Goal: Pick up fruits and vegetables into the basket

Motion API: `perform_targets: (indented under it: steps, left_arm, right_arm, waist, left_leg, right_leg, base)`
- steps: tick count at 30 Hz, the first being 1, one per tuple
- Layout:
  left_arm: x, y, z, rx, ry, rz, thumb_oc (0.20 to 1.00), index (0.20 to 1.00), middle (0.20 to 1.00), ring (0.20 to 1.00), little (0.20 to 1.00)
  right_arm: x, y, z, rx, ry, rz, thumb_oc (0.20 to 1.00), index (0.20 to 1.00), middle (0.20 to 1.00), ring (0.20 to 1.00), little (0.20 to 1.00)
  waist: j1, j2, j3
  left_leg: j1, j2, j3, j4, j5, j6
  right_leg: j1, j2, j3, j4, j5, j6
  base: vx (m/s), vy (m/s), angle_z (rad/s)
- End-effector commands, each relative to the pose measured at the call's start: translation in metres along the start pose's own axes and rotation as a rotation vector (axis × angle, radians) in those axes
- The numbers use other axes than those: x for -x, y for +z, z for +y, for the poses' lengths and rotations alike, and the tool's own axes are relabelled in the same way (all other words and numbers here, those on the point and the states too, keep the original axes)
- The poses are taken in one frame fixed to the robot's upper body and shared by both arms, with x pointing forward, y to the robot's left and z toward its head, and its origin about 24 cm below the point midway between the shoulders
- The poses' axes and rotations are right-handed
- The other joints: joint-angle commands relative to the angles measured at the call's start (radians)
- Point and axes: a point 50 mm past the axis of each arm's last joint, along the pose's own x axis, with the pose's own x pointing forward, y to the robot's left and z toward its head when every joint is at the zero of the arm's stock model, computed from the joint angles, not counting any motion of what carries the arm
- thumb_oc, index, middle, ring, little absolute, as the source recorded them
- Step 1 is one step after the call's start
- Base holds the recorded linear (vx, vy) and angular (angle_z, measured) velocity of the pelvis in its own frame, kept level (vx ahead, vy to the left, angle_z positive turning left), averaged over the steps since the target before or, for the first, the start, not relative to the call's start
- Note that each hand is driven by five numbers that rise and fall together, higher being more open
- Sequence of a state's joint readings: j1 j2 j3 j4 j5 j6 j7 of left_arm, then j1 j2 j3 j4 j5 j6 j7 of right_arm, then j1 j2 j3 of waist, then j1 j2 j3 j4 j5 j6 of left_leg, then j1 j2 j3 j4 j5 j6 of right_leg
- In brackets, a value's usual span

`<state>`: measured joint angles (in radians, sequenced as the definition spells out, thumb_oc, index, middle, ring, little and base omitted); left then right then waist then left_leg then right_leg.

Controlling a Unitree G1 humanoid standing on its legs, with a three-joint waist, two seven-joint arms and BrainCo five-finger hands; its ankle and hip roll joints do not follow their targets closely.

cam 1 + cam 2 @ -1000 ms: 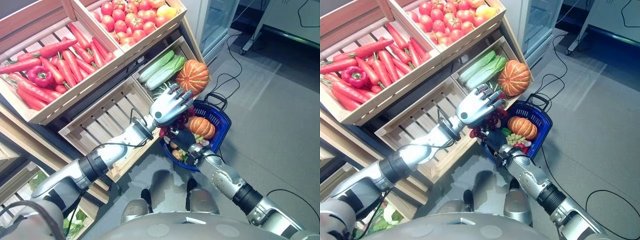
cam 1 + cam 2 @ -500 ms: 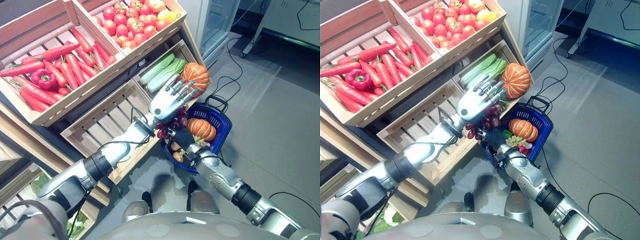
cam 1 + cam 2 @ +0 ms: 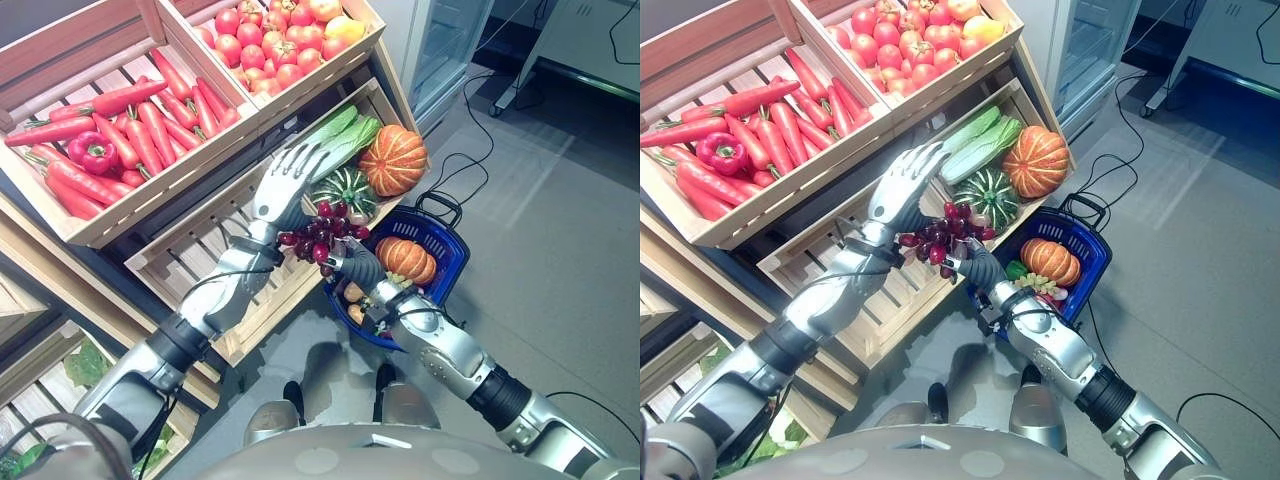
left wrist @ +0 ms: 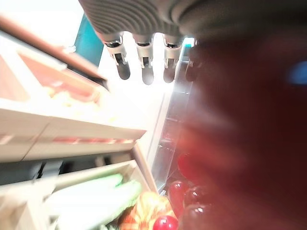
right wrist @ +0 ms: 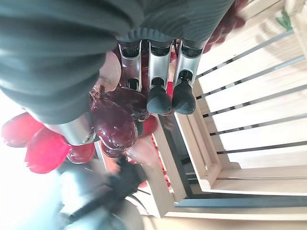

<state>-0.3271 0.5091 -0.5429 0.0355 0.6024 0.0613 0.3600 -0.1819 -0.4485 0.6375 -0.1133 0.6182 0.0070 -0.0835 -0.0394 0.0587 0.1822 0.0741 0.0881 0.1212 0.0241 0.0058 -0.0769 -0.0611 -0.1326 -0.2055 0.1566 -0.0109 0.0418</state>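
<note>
Before you, a tiered wooden crate stand (image 3: 190, 185) holds red carrots (image 3: 150, 120) with a red bell pepper (image 3: 93, 152), red tomatoes (image 3: 270, 45), pale green cabbages (image 3: 340, 135) beside orange (image 3: 393, 160) and green striped pumpkins (image 3: 345, 190), above grey floor (image 3: 540, 240).

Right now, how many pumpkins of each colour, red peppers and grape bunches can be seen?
Orange pumpkins: 2
Green pumpkin: 1
Red pepper: 1
Grape bunches: 2
Total: 6
</note>
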Motion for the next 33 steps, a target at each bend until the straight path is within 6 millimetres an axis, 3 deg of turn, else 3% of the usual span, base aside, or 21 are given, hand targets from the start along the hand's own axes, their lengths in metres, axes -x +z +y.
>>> perform_targets:
  steps: [1, 7, 19, 25, 30, 33]
  left_arm:
    - [0.023, -0.017, -0.010, 0.075, -0.100, 0.048, 1.000, 1.000, 1.000, 1.000, 1.000]
    - [0.041, -0.039, -0.012, 0.194, -0.066, 0.155, 1.000, 1.000, 1.000, 1.000, 1.000]
    - [0.058, -0.043, -0.017, 0.315, -0.109, 0.168, 1.000, 1.000, 1.000, 1.000, 1.000]
    - [0.072, -0.051, -0.033, 0.458, -0.225, 0.268, 1.000, 1.000, 1.000, 1.000, 1.000]
    - [0.101, -0.053, -0.066, 0.847, -0.500, 0.433, 1.000, 1.000, 1.000, 1.000, 1.000]
    - [0.119, -0.048, -0.083, 1.078, -0.642, 0.504, 1.000, 1.000, 1.000, 1.000, 1.000]
  right_arm:
    - [-0.012, 0.123, 0.011, -0.012, 0.054, -0.548, 0.200, 0.200, 0.200, 0.200, 0.200]
    - [-0.010, 0.133, -0.005, -0.030, -0.019, -0.555, 0.200, 0.200, 0.200, 0.200, 0.200]
    - [-0.003, 0.135, -0.023, -0.103, -0.093, -0.587, 0.200, 0.200, 0.200, 0.200, 0.200]
    - [0.002, 0.136, -0.037, -0.106, -0.152, -0.610, 0.200, 0.200, 0.200, 0.200, 0.200]
    - [0.012, 0.143, -0.056, -0.054, -0.232, -0.641, 0.200, 0.200, 0.200, 0.200, 0.200]
    - [0.019, 0.151, -0.072, -0.003, -0.295, -0.666, 0.200, 0.200, 0.200, 0.200, 0.200]
  waist:
    - [0.008, -0.061, 0.032]
    - [0.019, -0.058, 0.030]
    - [0.022, -0.049, 0.035]
    - [0.022, -0.050, 0.041]
    - [0.017, -0.038, 0.074]
    - [0.013, -0.024, 0.130]
  left_leg:
    - [0.013, 0.010, 0.020, 0.088, -0.145, 0.030]
    - [0.013, 0.011, 0.012, 0.100, -0.147, 0.027]
    - [0.002, 0.009, 0.008, 0.113, -0.150, 0.030]
    - [-0.006, 0.012, 0.010, 0.121, -0.150, 0.032]
    - [-0.047, 0.015, 0.009, 0.149, -0.147, 0.034]
    - [-0.095, 0.013, 0.009, 0.167, -0.142, 0.035]
  right_leg:
    - [0.079, -0.081, 0.073, -0.031, -0.063, 0.131]
    - [0.082, -0.081, 0.068, -0.017, -0.068, 0.120]
    - [0.072, -0.079, 0.072, -0.004, -0.072, 0.114]
    - [0.062, -0.076, 0.073, 0.005, -0.073, 0.112]
    - [0.015, -0.073, 0.076, 0.040, -0.076, 0.105]
    - [-0.036, -0.072, 0.072, 0.067, -0.077, 0.097]
  base:
    - [0.00, 0.000, 0.00]
    - [0.00, 0.000, 0.00]
    - [0.00, -0.004, 0.01]
    - [-0.01, -0.010, 0.00]
    - [-0.08, -0.026, 0.03]
    - [-0.22, -0.003, -0.01]
